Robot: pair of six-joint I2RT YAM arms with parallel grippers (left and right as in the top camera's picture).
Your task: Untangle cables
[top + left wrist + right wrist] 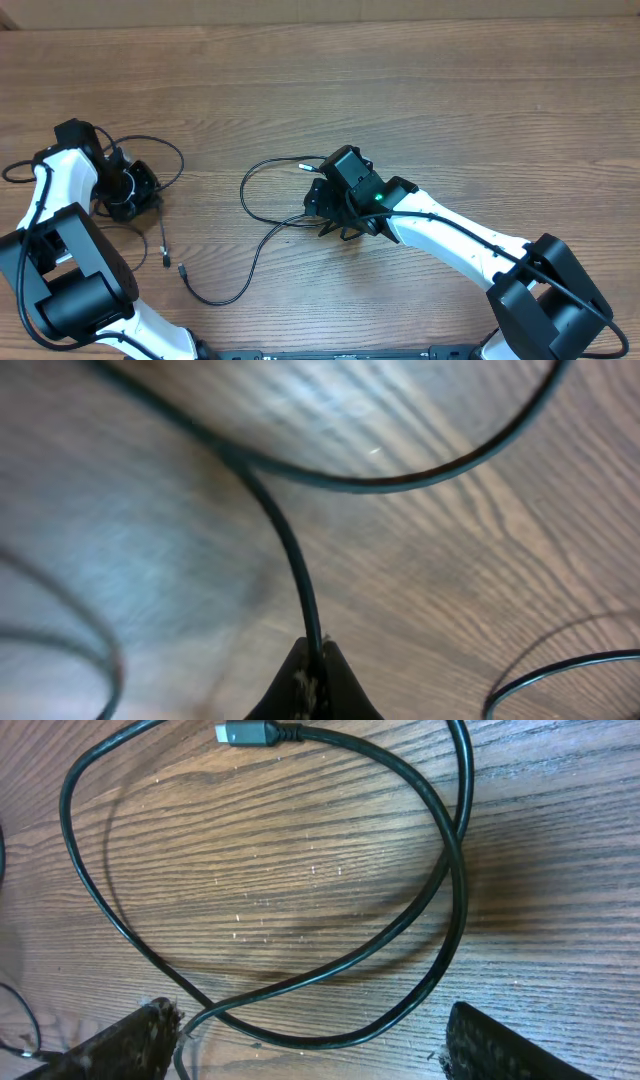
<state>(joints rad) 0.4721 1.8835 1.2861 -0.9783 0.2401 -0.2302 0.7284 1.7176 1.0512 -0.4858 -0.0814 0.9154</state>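
Left gripper point(312, 682) pinches one thin cable point(296, 560) at the left of the surface point(500, 560), probably to lift it free; right gripper point(315, 1045) straddles the central looped cable point(457, 845), jaws wide apart.

— What colour is the tabletop point(450, 90)?
— Brown, with streaky wood grain. The cables point(295, 565) are black, and one plug point(245, 733) is silver-grey.
— And the arms point(450, 232)?
— White with black joints. One carries a small green light point(378, 197).
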